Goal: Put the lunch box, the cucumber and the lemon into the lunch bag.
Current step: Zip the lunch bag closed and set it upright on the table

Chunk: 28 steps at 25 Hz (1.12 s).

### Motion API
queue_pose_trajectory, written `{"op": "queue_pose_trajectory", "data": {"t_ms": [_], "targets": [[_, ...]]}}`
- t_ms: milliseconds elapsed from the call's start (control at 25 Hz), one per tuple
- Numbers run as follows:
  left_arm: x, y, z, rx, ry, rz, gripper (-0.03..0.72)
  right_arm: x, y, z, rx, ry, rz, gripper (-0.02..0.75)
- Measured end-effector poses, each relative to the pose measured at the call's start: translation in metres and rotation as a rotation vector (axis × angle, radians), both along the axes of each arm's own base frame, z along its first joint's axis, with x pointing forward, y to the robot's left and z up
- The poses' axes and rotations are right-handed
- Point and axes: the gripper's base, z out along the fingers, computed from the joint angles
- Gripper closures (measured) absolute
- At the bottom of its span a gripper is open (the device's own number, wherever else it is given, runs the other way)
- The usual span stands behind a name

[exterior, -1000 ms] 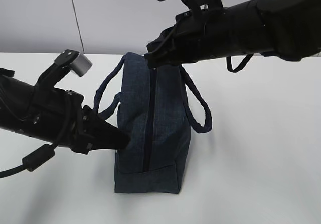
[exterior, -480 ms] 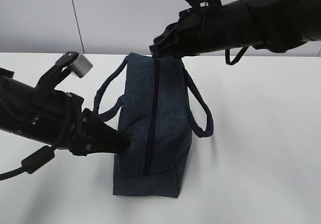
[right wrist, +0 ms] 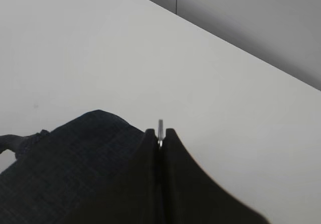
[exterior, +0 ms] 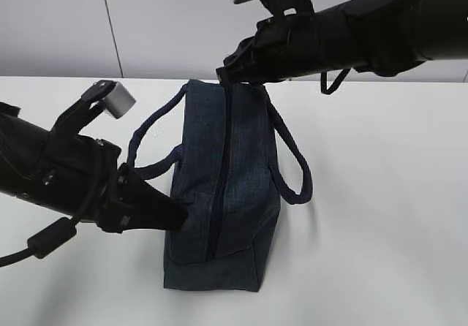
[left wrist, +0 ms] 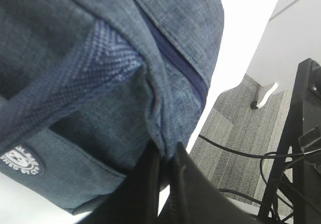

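**Pinching the lunch bag at both ends**

Standing upright on the white table [exterior: 380, 194]: the lunch bag [exterior: 234, 165], dark navy fabric, long axis running away from the exterior camera, zipper [exterior: 219, 187] running along its top as a dark line and appearing shut for all the length in view. Drooping down either flank: two loop handles, one on the left [exterior: 146, 139], one on the right [exterior: 292, 165].

Closing on the near left side of the bag: the left gripper [exterior: 175, 216], jaws pressed together with a fold of navy fabric caught between them. Showing this grip up close in the left wrist view: fabric bunching into a ridge right at the left gripper's tips [left wrist: 164, 156], the zipper line [left wrist: 175, 66] curving over the end of the bag above, a small round white logo [left wrist: 20, 161] sitting on the side panel at lower left.

Reaching in from the upper right to the far end of the bag: the right gripper [exterior: 225, 77], jaws shut tight at the end of the zipper line. Poking up between the closed tips in the right wrist view [right wrist: 160, 136]: a thin silver piece [right wrist: 160, 126], seemingly the zipper's pull, though too small for telling its shape. Lying below and to the left of those tips: the dark top of the bag [right wrist: 80, 153], with white table beyond.

Not appearing in any view: the lunch box, the cucumber and the lemon.

Beyond the table edge in the left wrist view: grey floor and black cables [left wrist: 235, 156].
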Motion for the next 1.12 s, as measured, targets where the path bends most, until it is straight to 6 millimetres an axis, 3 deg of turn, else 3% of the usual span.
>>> {"op": "queue_pose_trajectory", "data": {"t_ms": [440,560,800,1120], "targets": [[0.001,0.0,0.0,-0.005,0.007,0.026,0.678,0.001,0.0,0.001,0.005,0.001,0.002,0.738],[0.002,0.0,0.0,-0.008,0.009,0.031,0.614,0.001,0.0,0.001,0.006,0.002,0.002,0.738],[0.002,0.0,0.0,-0.009,0.015,0.041,0.41,0.001,0.0,0.0,0.006,0.004,0.005,0.738],[-0.004,0.003,0.018,-0.038,0.041,0.105,0.377,0.0,0.001,0.0,0.009,0.012,0.017,0.738]]}}
